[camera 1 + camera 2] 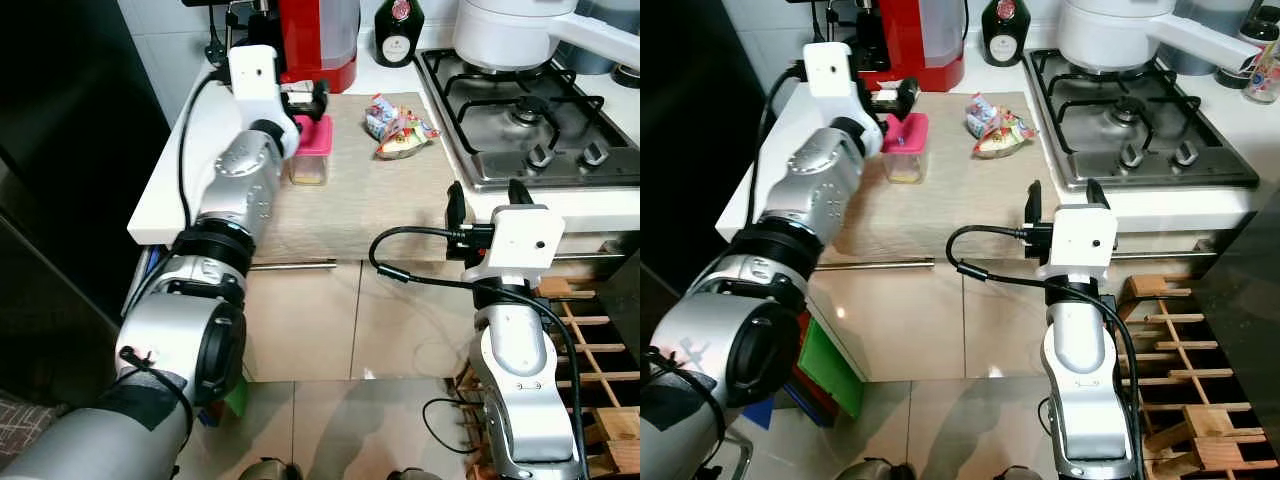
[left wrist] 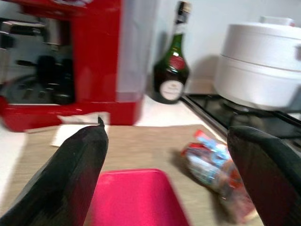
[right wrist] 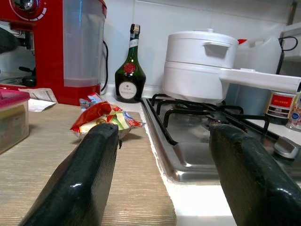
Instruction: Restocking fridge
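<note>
Left eye view: the left gripper (image 1: 305, 103) is at upper centre of the frame, reached over the worktop (image 1: 390, 190), just above a small clear container with a pink lid (image 1: 311, 148). In the left wrist view its two black fingers (image 2: 70, 174) stand wide apart with the pink lid low between them; nothing is held. The fingers do not touch the container.

The right gripper (image 1: 1062, 205) sits at centre right of the right eye view, at the front edge of the worktop beside the hob (image 1: 1135, 130). The right wrist view shows its jaws wide apart and empty, directed toward the hob's left edge, with a crinkled snack packet (image 3: 102, 120) off to the left.

The packet lies on the mat between the container and the hob, apart from both. At the back wall, along the top of the frame, stand a red coffee machine (image 1: 318, 40), a dark green bottle (image 1: 398, 35) and a white pot (image 1: 505, 32) on the hob. A dark fridge front (image 1: 60, 160) occupies the left of the frame. A wooden rack (image 1: 600, 350) is at lower right.
</note>
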